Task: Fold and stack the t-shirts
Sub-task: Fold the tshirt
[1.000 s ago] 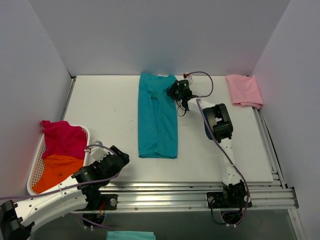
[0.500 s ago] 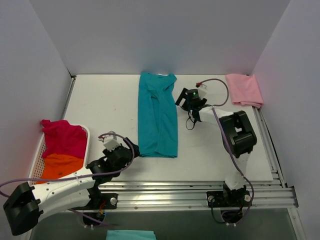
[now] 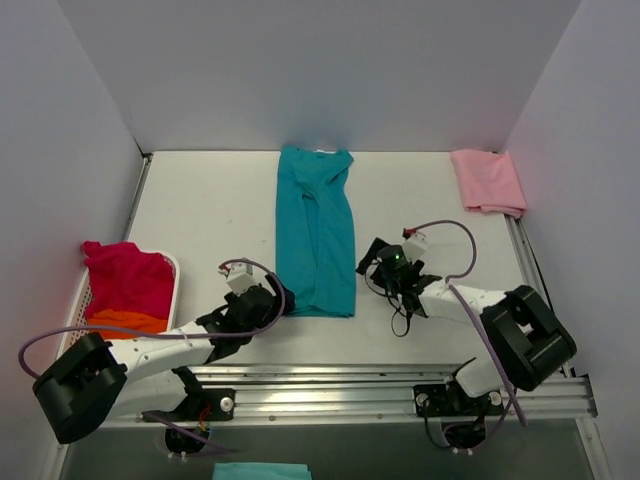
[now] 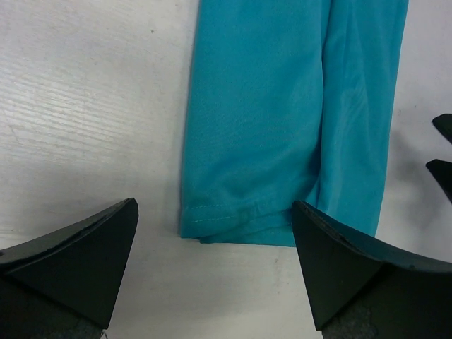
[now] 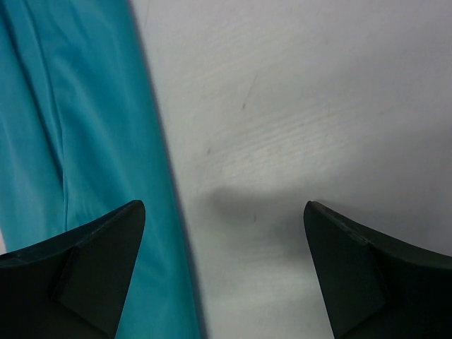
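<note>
The teal t-shirt (image 3: 315, 230) lies flat in the middle of the desk (image 3: 210, 215), folded into a long narrow strip running from the far edge toward the arms, with its hem at the near end. The left arm stretches low over the desk from its base, its forearm angled right, and the left pincer (image 3: 272, 302) sits just beside the strip's near left corner. In the left wrist view its jaws stand wide apart and empty, with that hem corner lying between them on the desk below. The right arm is bent sharply, elbow out to the right and forearm running left close to the surface. The right pincer (image 3: 373, 262) points at the strip's right edge, near it but apart, jaws spread wide and gripping nothing. The pale pink t-shirt (image 3: 488, 180) sits folded at the far right corner. The magenta-red t-shirt (image 3: 125, 280) and orange t-shirt (image 3: 125, 323) lie bunched in the white basket (image 3: 177, 285) at the left
</note>
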Controlling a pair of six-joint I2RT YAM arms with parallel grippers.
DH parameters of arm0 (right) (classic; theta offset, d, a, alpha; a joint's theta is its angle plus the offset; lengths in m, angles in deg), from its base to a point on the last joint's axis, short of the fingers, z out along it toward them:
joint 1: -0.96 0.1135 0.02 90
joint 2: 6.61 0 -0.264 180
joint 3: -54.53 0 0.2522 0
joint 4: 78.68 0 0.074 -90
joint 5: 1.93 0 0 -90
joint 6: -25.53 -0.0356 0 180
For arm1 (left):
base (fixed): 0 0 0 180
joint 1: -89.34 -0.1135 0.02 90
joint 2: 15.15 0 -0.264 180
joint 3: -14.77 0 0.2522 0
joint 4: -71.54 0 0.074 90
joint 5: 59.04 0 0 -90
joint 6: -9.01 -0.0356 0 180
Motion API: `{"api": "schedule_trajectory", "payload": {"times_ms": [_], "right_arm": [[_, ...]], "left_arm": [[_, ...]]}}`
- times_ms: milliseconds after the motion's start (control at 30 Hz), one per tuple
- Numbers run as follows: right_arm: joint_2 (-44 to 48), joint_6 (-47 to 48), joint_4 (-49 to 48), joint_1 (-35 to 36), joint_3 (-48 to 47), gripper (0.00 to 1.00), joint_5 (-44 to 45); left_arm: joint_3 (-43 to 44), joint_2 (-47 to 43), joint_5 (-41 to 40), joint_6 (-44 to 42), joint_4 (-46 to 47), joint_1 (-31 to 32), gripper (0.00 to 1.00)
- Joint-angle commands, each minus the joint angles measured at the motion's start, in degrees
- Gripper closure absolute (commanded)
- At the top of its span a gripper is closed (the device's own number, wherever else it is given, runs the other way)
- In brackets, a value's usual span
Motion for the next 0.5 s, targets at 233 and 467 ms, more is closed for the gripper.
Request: {"api": "schedule_trajectory", "payload": {"times_ms": [233, 467], "right_arm": [[12.00, -12.54, 0.23, 11.53, 9.55, 0.18, 0.10], [11.05, -16.50, 0.69, 19.79, 10.61, 0.32, 5.28]], "left_arm": [[1.02, 6.04, 3.21, 1.43, 9.35, -0.27, 0.11], [1.55, 9.73, 4.18, 2.49, 11.55, 0.08, 0.20]]}}
